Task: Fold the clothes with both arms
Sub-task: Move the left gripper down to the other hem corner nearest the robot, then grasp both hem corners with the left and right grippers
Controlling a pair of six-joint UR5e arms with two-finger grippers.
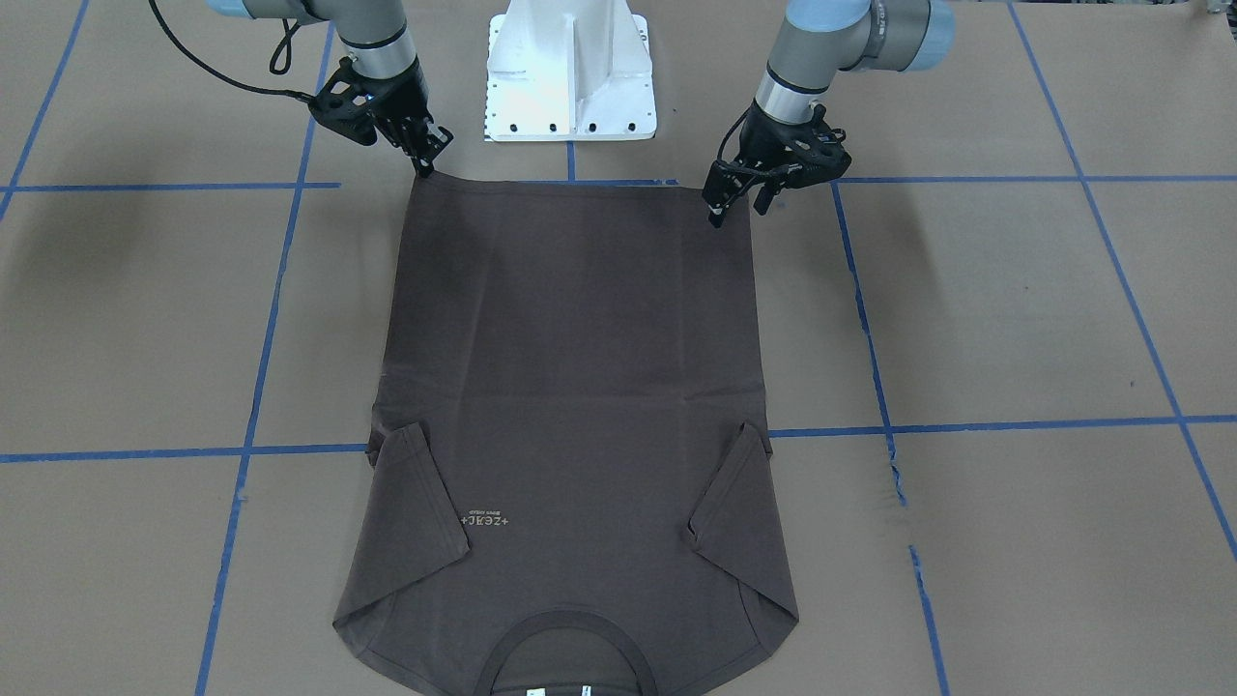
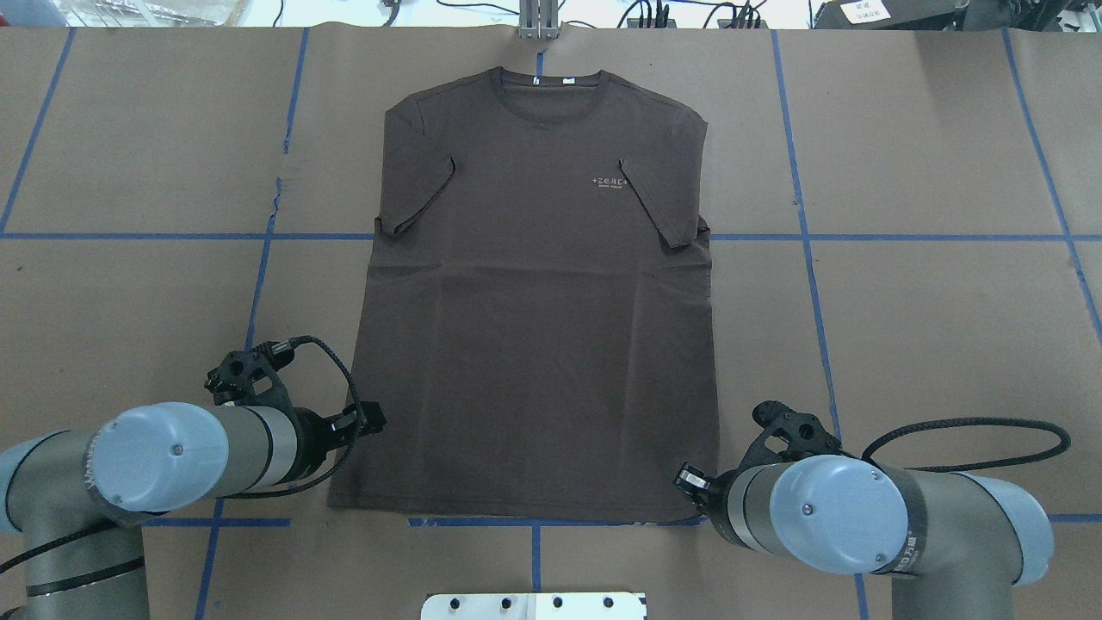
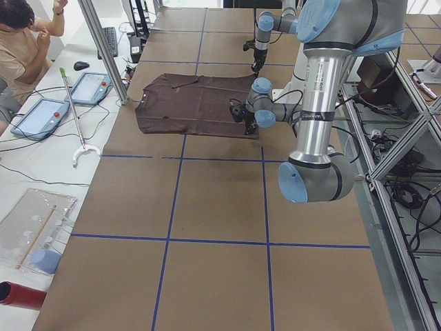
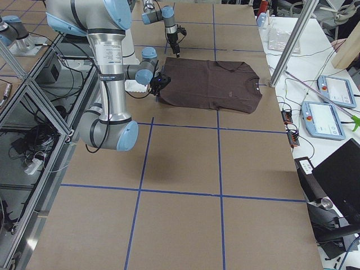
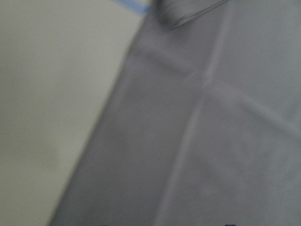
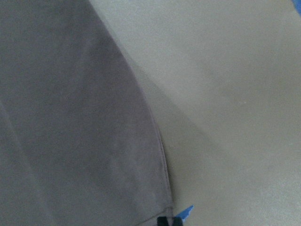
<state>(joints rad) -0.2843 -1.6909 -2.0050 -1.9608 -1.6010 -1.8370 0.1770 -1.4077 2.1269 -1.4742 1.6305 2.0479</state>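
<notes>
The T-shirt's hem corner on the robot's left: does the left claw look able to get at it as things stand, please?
Probably yes: the left claw is right at that corner of the T-shirt, which lies flat, and nothing stands between them.

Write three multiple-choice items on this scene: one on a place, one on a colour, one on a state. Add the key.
1. Where are the left gripper and the right gripper?
A) at the collar
B) at the hem corners of the T-shirt
C) at the shoulders

2. What colour are the tape lines on the table?
A) red
B) yellow
C) blue

3. How do the sleeves lie?
A) folded inward onto the front
B) spread out sideways
C) rolled up

Key: 1 B, each stands at one end of the hem; 2 C, the grid is blue; 3 A, both sleeves overlap the chest.
</notes>
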